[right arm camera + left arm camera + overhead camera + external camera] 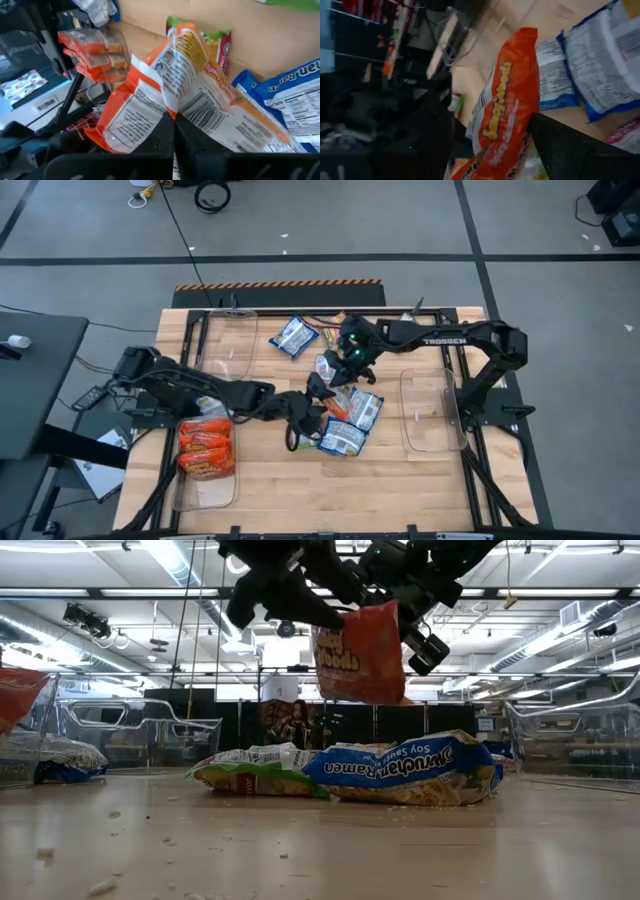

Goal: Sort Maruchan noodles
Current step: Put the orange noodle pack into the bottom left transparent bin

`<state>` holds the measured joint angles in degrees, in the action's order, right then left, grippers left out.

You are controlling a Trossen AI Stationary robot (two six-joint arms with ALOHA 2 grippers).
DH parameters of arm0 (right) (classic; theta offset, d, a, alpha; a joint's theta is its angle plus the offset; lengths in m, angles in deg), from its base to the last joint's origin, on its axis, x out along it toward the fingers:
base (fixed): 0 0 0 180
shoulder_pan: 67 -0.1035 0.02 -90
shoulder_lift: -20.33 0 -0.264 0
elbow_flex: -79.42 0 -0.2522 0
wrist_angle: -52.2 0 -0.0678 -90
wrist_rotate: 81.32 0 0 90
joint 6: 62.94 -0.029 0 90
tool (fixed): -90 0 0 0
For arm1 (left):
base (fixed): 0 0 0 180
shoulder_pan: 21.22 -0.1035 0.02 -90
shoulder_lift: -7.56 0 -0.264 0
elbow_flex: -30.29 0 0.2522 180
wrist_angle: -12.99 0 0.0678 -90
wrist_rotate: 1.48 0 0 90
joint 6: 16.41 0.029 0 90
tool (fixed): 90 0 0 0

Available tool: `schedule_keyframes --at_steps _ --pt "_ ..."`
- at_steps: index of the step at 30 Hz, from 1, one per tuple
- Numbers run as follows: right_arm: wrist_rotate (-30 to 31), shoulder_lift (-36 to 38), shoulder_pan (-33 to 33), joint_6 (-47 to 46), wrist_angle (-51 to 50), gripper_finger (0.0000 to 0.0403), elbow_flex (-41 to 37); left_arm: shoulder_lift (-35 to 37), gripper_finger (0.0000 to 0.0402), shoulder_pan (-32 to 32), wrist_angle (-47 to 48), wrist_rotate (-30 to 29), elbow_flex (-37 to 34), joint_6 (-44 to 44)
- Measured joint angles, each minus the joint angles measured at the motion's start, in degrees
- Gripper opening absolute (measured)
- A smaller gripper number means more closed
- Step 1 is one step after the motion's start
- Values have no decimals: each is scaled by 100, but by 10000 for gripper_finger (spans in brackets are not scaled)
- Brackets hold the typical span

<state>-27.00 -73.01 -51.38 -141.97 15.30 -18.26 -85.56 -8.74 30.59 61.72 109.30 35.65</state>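
Note:
An orange-red noodle packet [360, 652] hangs in the air above the pile at mid-table, between my two grippers. My left gripper [316, 404] reaches in from the table's left and is closing on it. My right gripper [342, 380] comes from the far right and is shut on it. Below it, blue-white packets [410, 770] and a green one [250, 776] lie flat on the table. Another blue packet [293, 336] lies toward the far edge. My left gripper has the orange packet [502, 120] between its two fingers [560, 145], which lie across its width by its two long edges. The packet is clear of the table. My right gripper pinches a creased edge of the orange packet's printed back [172, 107] between its two closed fingers. The fingers come slanting down from the far right. The packet hangs below them, clear of the pile.
A clear bin [205, 452] at the near left holds several orange packets. Another clear bin [432, 412] stands at the right and a third [226, 340] at the far left. Crumbs lie on the near part of the table [100, 885].

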Motion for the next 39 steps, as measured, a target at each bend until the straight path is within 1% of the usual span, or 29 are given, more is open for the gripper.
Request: schedule_keyframes --at_steps 2,7,10,13,15,19,22,24,26,28,30,32,34,36,38,39 --pt "-1 -50 -71 -29 72 4 0 -86 257 -41 13 235 11 -72" --pt "43 -42 -162 -14 484 4 0 -136 233 -70 361 428 11 -221" --pt "151 -42 -182 -16 702 4 -5 -134 205 -70 466 383 11 -189" --pt "257 -41 -237 147 832 10 -7 -134 169 -67 451 103 11 -193" --pt "337 -38 -290 261 864 23 -7 -131 143 -43 472 -105 10 -204" --pt "485 29 -311 422 1094 66 -7 -94 104 100 658 -435 25 -550" --pt "792 349 -246 588 1299 101 -1 -65 95 299 1403 -523 448 -1061" --pt "1011 677 -144 798 1350 121 12 -27 93 456 2222 -584 935 -1711" --pt "1196 1029 -59 1104 1320 136 11 -9 93 605 3165 -501 1559 -2642" --pt "1372 1410 -26 1402 1252 146 11 23 93 758 4363 -171 2191 -3746" --pt "1522 1797 -30 1684 1084 150 11 26 92 935 5251 346 2735 -4933" --pt "1787 2141 -86 2038 871 151 13 28 92 1213 6099 735 3146 -6026" --pt "2160 2450 -185 2395 581 150 13 94 92 1681 6574 923 3319 -7028" --pt "2576 2714 -333 2679 276 150 12 213 92 2275 6786 904 3324 -8033" --pt "2959 2908 -506 2883 -62 150 11 302 92 2981 6887 648 3324 -9044" --pt "3120 2976 -600 2962 -189 151 11 340 92 3356 6916 403 3324 -9593"
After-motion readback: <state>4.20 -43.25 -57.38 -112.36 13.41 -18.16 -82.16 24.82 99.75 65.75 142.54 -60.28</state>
